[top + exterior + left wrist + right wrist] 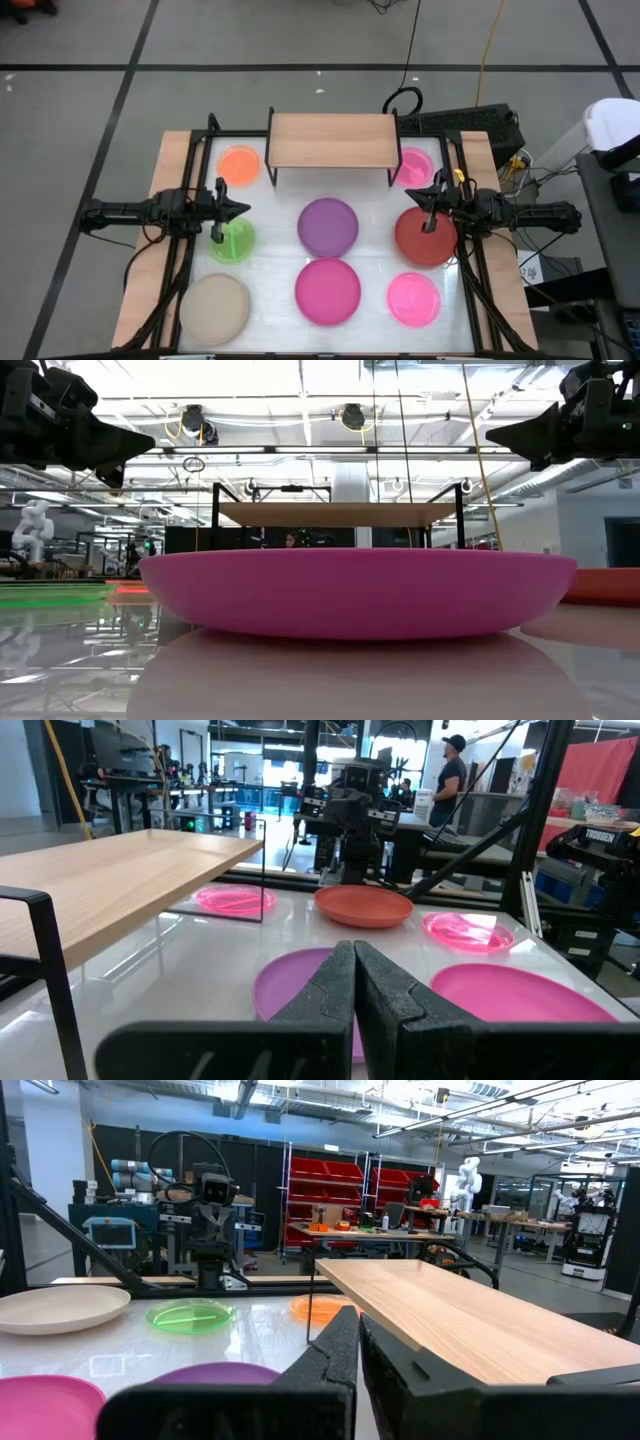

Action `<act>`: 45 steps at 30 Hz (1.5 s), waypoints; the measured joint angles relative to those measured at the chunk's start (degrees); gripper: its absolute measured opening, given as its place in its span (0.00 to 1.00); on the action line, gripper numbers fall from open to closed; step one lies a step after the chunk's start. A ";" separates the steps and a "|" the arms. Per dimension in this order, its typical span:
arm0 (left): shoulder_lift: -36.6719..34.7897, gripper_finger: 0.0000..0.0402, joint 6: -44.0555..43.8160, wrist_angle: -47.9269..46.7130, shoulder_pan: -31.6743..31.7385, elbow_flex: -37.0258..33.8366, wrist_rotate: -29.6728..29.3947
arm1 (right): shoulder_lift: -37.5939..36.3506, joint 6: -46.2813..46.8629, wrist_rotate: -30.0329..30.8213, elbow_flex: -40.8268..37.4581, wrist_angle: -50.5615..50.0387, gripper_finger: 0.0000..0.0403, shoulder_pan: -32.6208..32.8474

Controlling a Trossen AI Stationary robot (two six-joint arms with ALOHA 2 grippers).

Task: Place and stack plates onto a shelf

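Observation:
The light-wood shelf [330,140] stands on black legs at the table's far middle, bare on top. All the plates lie flat on the white table. They are orange [239,165], green [232,240], purple [328,225], magenta [328,290], beige [214,305], red [425,237] and two translucent pink ones [413,300] [415,165]. My left gripper [245,208] is shut and empty, raised above the table between the orange and green plates. My right gripper [408,197] is shut and empty, raised over the red plate's far left rim. Both point toward the table's middle.
A black frame [210,130] runs around the table's far corners. Dark equipment and cables [480,125] lie behind the shelf at the far right. A person [452,770] stands in the room beyond the table. Bare table shows between the plates, under the shelf [330,185].

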 joint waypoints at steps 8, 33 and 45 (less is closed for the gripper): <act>0.00 0.01 -0.01 -0.01 0.00 0.01 -0.02 | -0.01 0.00 -0.01 0.01 0.33 0.00 0.00; -0.01 0.01 -0.01 0.02 0.00 0.00 -0.02 | 14.65 -10.70 12.66 24.30 -11.69 0.00 0.29; 0.01 0.01 0.00 0.01 -0.01 0.00 -0.02 | 36.53 3.41 23.38 22.69 -26.92 0.22 0.27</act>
